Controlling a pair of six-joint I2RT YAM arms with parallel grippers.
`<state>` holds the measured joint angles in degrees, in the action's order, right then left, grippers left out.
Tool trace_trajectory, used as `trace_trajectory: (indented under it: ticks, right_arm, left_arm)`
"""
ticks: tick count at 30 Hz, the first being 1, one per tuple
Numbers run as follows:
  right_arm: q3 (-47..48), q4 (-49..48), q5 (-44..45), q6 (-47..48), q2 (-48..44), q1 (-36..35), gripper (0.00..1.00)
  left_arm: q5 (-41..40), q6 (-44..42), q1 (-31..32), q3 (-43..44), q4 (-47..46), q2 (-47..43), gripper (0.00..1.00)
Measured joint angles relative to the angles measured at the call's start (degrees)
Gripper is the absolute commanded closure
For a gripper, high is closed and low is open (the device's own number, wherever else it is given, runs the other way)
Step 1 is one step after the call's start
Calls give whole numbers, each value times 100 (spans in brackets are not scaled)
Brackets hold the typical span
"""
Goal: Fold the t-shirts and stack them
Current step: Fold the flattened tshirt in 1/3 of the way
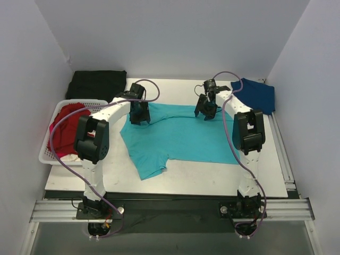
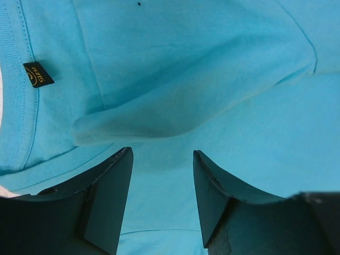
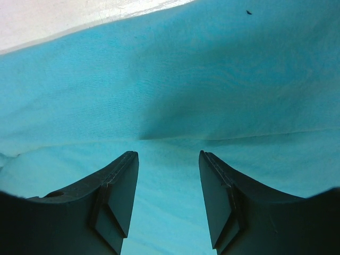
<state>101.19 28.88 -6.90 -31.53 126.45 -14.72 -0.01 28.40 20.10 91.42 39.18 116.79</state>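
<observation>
Looking down from the top camera, I've got the turquoise t-shirt [image 1: 180, 139] mid-table [image 1: 212, 178] with its far side already folded over. It's light, limp cloth that will sag and crease once lifted, so I want a pinch on a seam or doubled edge, not the open middle. Left gripper [image 1: 139, 113] sits over the shirt's far-left collar end, right gripper [image 1: 206, 110] over its far edge further right. The navy t-shirt [image 1: 256, 94] lies neatly folded at the far right corner, the red t-shirt [image 1: 66, 130] is heaped in the white basket [image 1: 74, 101] on the left, and a black cloth [image 1: 98, 84] sits behind that; none of it blocks the fold. Left wrist now: fingers [image 2: 106, 196] parted, nothing between them, a raised ridge of cloth [image 2: 159, 117] just past the tips, collar band [image 2: 13, 106] and label [image 2: 37, 74] off to one side. Right wrist: fingers [image 3: 114, 196] parted too, holding nothing, probably clear of the fabric, though contact is hard to judge here.
</observation>
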Motion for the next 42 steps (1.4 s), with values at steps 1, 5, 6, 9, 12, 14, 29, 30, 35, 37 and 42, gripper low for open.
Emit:
trace_trajectory:
  ticks: [1,5,6,9,12,14,29,30,35,37,42]
  right_arm:
    - [0,0,0,0,0,0,51]
    - [0,2,2,-4,0,0,50]
    - [0,2,2,-7,0,-2,51]
    - [0,2,2,-17,0,-2,50]
    - [0,2,2,-20,0,-4,50]
    - [0,4,0,-20,0,-11,50]
    - [0,4,11,-20,0,-37,51]
    - [0,4,15,-20,0,-37,51]
    - [0,4,46,-20,0,-37,51]
    - [0,4,46,-17,0,-37,51]
    - [0,7,46,-20,0,-37,51]
  left_arm:
    - [-17,0,0,-24,-2,-4,41]
    - [-79,0,0,-55,-2,-4,41]
    - [-92,0,0,-55,-7,-4,41]
    - [-129,0,0,-52,-4,4,41]
    - [-166,0,0,-2,11,59,44]
    - [-192,0,0,81,35,131,44]
    - [-470,96,20,629,501,704,50]
    - [-487,98,22,673,538,734,53]
    - [-581,122,44,859,721,894,72]
    - [-603,120,46,885,774,905,84]
    - [-605,105,48,975,850,914,100]
